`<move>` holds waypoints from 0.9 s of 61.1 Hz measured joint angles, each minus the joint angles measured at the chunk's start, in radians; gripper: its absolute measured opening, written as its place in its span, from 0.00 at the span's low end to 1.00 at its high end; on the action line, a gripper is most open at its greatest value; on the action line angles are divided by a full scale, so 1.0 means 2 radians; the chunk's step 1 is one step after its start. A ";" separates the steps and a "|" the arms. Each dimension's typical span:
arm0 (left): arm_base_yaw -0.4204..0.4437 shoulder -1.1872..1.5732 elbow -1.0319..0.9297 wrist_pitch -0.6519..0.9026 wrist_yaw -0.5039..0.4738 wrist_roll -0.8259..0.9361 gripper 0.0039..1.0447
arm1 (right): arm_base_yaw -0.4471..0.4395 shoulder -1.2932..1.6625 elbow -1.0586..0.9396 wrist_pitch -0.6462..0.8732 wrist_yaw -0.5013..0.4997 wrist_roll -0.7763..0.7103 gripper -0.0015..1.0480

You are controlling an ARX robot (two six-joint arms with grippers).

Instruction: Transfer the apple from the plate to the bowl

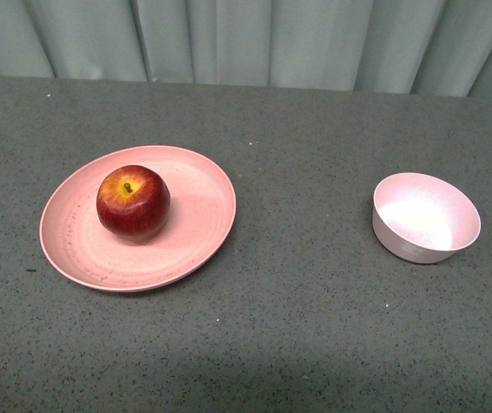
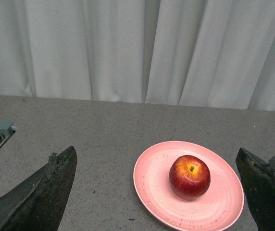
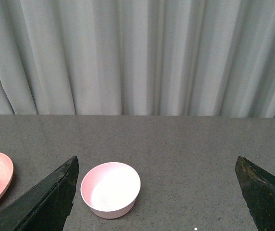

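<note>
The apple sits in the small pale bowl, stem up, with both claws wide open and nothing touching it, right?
Not quite. The apple sits on the wide pink plate, not in the bowl, which is empty; the front view shows this. The rest holds: the stem is up, the left gripper and right gripper are open, and nothing touches the apple.

1. A lab-like robot test bench, not a home.
2. A pale grey pleated fabric curtain [image 1: 229,39] screens the whole background.
3. A plain dark grey speckled tabletop [image 1: 315,327] carries a wide salmon-pink round plate [image 1: 196,219] and a small pale lilac bowl [image 1: 396,241] as props.
</note>
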 joint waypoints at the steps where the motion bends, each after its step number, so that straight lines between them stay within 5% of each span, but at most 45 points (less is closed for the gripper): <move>1: 0.000 0.000 0.000 0.000 0.000 0.000 0.94 | 0.000 0.000 0.000 0.000 0.000 0.000 0.91; 55: 0.000 0.000 0.000 0.000 0.000 0.000 0.94 | 0.000 0.000 0.000 0.000 0.000 0.000 0.91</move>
